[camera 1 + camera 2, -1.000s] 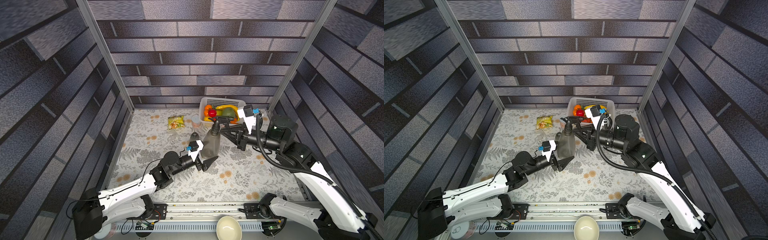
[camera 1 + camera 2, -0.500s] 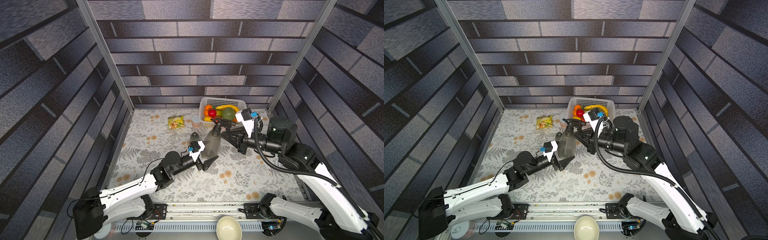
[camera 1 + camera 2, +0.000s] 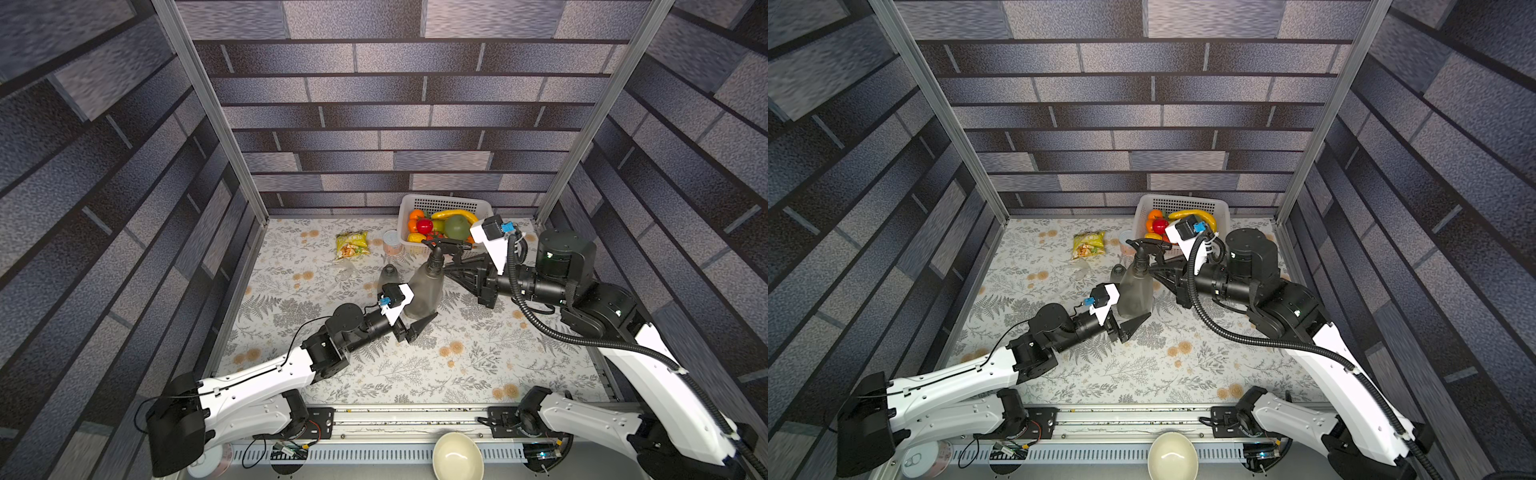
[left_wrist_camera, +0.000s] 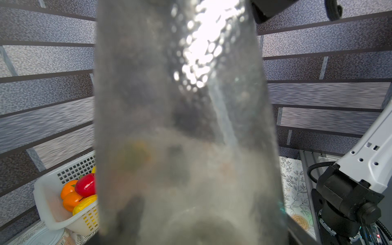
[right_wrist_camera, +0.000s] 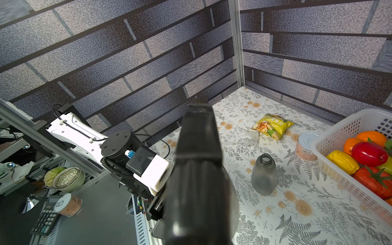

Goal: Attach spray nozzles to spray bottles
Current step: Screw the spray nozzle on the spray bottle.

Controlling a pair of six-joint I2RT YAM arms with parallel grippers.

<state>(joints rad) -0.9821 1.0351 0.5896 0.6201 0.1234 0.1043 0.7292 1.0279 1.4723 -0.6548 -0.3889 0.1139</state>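
In both top views, gripping the held bottle (image 3: 424, 291) upright near mid-frame, low on its wide body, with the left claw (image 3: 415, 308), spread wide to that body; pinching narrow at the collar of the black nozzle (image 3: 445, 246) atop its neck with the right claw (image 3: 449, 266), reaching in from the right of frame; just left, on the bench (image 3: 457, 374), a second bottle (image 3: 390, 274), neck open; toward upper left, a snack bag (image 3: 352, 245); a tin can (image 3: 391, 243) just beside the basket (image 3: 444, 203) of fruit at upper centre.

Left wrist: filling most of the view, the held bottle (image 4: 186, 127), blurred, glinting with light; beside it, the basket (image 4: 48, 195).

Right wrist: nearest the lens, the black nozzle (image 5: 197, 159), bottle shoulder under it; beyond, the second bottle (image 5: 264, 176) upright on the bench; lying flat near the snack bag (image 5: 272, 125), a clear nozzle (image 5: 251, 139); tin can (image 5: 307, 146) just beside the basket (image 5: 339, 135).
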